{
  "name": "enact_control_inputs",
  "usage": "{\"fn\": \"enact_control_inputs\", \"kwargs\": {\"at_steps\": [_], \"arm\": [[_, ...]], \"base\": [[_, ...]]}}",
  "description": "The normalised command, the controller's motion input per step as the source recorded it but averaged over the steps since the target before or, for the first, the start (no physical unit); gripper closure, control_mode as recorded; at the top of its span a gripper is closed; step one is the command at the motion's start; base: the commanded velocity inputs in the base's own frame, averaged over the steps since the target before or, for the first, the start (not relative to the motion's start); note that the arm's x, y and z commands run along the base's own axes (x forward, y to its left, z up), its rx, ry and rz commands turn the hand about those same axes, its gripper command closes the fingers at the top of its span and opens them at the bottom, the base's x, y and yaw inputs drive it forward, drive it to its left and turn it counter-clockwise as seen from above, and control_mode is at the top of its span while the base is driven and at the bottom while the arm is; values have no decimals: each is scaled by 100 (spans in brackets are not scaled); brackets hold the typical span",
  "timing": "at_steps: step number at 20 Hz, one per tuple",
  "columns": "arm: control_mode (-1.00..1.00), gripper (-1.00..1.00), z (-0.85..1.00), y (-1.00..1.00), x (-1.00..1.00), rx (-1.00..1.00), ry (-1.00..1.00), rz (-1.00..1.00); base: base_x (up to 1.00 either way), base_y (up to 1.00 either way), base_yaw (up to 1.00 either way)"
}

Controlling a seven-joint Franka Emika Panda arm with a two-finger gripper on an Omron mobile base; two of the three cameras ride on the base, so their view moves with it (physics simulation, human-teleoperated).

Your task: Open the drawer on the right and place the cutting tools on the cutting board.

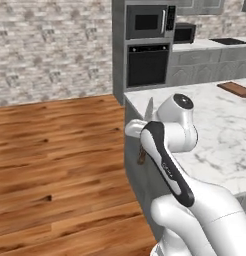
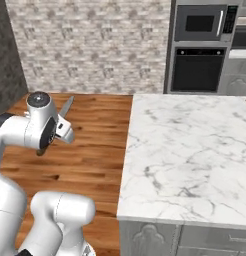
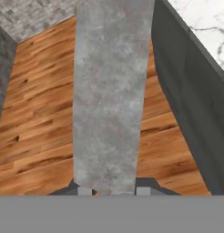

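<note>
Widest of all, a plank wooden floor (image 1: 55, 165), running back to a pale brick wall (image 1: 50, 45). Next in size, the island with its white marble top (image 2: 185, 150), veined in grey, set on dark grey sides (image 3: 191, 100). Behind the island, a tall grey cabinet (image 1: 119, 50) housing a microwave (image 1: 147, 21) above a black oven (image 1: 147, 65). To the right of that, a back counter (image 1: 205, 45) carrying a small dark appliance (image 1: 185, 32) and a flat black cooktop (image 1: 229, 41).

In the foreground, the white arm (image 1: 167, 165), bent at a dark-capped joint and reaching off the island's left end, out over the floor.

Smaller: the cutting board (image 1: 236, 89), reddish-brown, lying flat on the marble at the far right edge of the left base view, with part of it cut off by the frame.

Smaller again: the knife (image 3: 109, 91), gripped in the hand. Grey blade rising up and away from the hand in both base views, over the floor just beside the island's left end, not touching the marble. Seen along the hand as a broad grey strip, running from the finger tips to the top of the view. Well apart from the cutting board, with the breadth of the island top between them.

Smallest: the gripper (image 3: 113, 191), clamped on the knife, one dark finger tip on either side of the blade's base.
</note>
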Motion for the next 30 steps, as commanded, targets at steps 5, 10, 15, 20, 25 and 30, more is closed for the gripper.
{"fn": "enact_control_inputs", "kwargs": {"at_steps": [5,10,15,20,25,30], "arm": [[100,100,0,0,0,0,0,0],[100,100,0,0,0,0,0,0],[100,100,0,0,0,0,0,0],[100,100,0,0,0,0,0,0],[100,100,0,0,0,0,0,0],[100,100,0,0,0,0,0,0]], "base": [[100,30,-18],[100,15,-17],[100,17,-13],[100,46,-13],[100,88,-19],[74,100,-19]]}}
